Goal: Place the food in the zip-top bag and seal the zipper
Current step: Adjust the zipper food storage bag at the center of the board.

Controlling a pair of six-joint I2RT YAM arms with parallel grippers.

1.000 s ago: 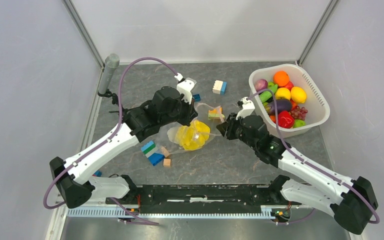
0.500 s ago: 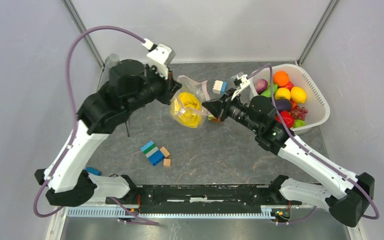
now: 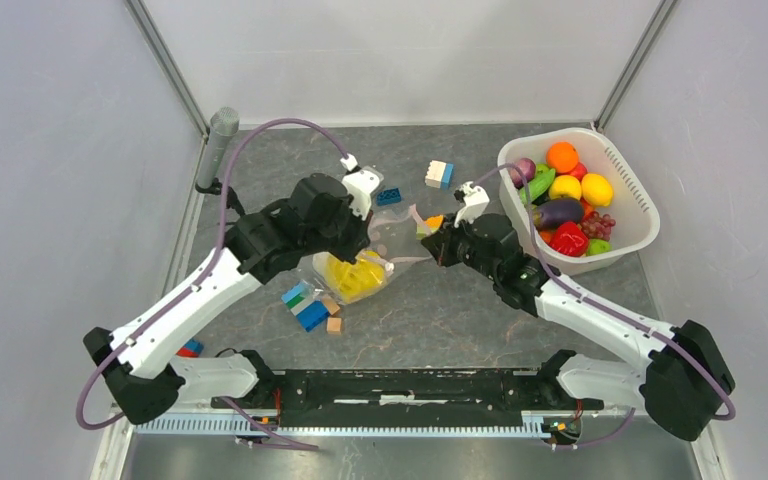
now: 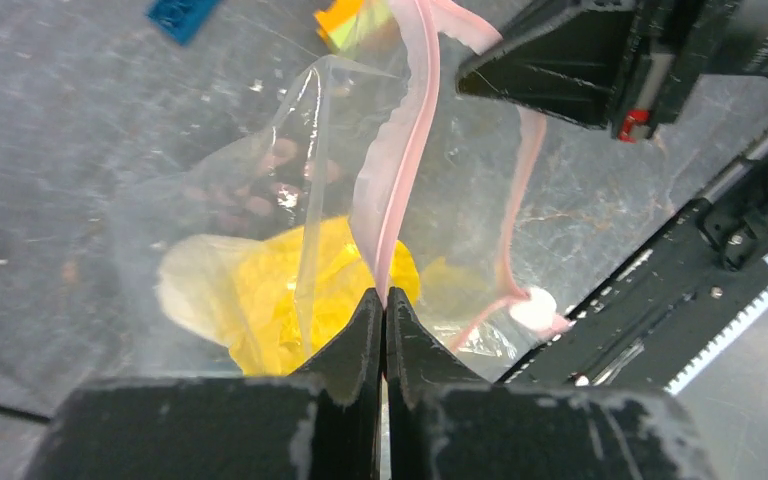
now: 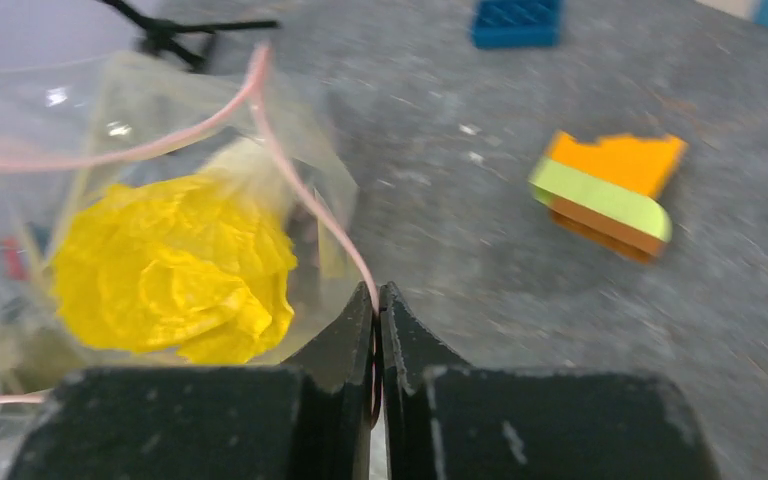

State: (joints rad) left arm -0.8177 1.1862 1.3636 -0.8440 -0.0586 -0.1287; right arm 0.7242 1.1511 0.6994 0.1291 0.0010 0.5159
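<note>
**PLASTIC BAG PINCHED AT THE ZIPPER BY BOTH GRIPPERS**

A grey, stone-patterned table [image 3: 460, 310] is shown, with a white slotted basket [image 3: 632, 172] set at its far right corner. The remaining food [image 3: 562, 156], in orange, yellow, purple, red and green, is heaped in that basket.

The clear zip-top bag [image 3: 390, 245] is held near the middle of the table, stretched between the two arms. Whether its lower part rests on the surface cannot be told.

One piece of yellow food [image 5: 175, 270] is contained in the bag.

The left gripper [image 4: 383, 300] is closed, with the pink zipper [image 4: 405, 150] clamped between its fingertips. The right gripper [image 5: 377, 295] is likewise closed on the zipper, at the opposite side of the bag. The two halves of the strip are seen apart between the grippers, so the mouth stands open.

Small building blocks [image 3: 305, 305] are scattered near the bag, and an orange-and-green one [image 5: 610, 195] lies just beyond the right gripper.
</note>
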